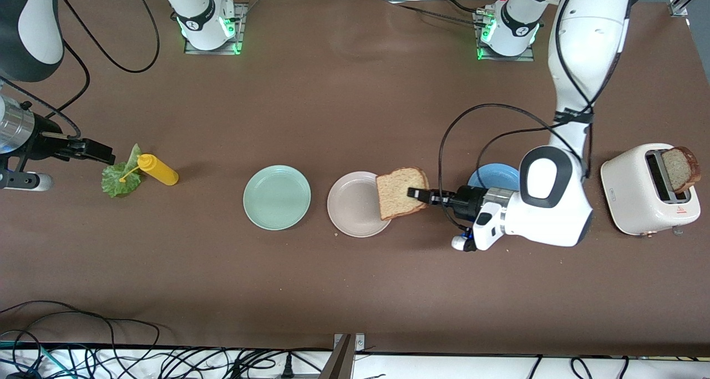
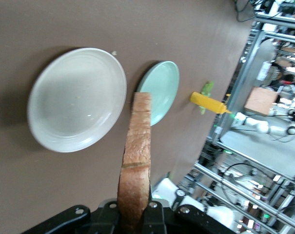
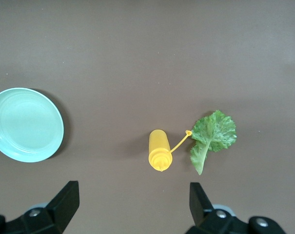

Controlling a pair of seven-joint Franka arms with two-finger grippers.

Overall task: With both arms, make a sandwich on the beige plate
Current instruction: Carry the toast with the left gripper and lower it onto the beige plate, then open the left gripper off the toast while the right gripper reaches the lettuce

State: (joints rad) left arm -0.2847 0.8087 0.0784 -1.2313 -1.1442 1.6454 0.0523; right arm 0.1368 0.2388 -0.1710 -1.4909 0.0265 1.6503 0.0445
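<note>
Front view showed the left gripper (image 1: 415, 193) over the edge of the beige plate (image 1: 349, 207), its jaws clamped on a slice of brown bread (image 1: 400, 192) that hung partly above the plate and partly past its rim, toward the left arm's end of the surface (image 1: 355, 90). The plate itself was bare. Left wrist view showed the same slice (image 2: 136, 156) edge-on, upright between the jaws, with the beige plate (image 2: 76, 100) below it and the mint-green plate (image 2: 163, 87) next along.

On the surface the mint-green plate (image 1: 277, 197) lay beside the beige one, toward the right arm's end. A blue plate (image 1: 491, 175) sat partly hidden under the left arm. A white toaster (image 1: 643, 193) stood at the left arm's end with a second bread slice (image 1: 681, 169) sticking out of its slot.

The right gripper (image 1: 102, 154) waited over the lettuce leaf (image 1: 119, 178), its jaws wide apart and holding nothing. Right wrist view showed the leaf (image 3: 211, 137) lying flat just beside a yellow squeeze bottle (image 3: 160, 149) standing upright.
</note>
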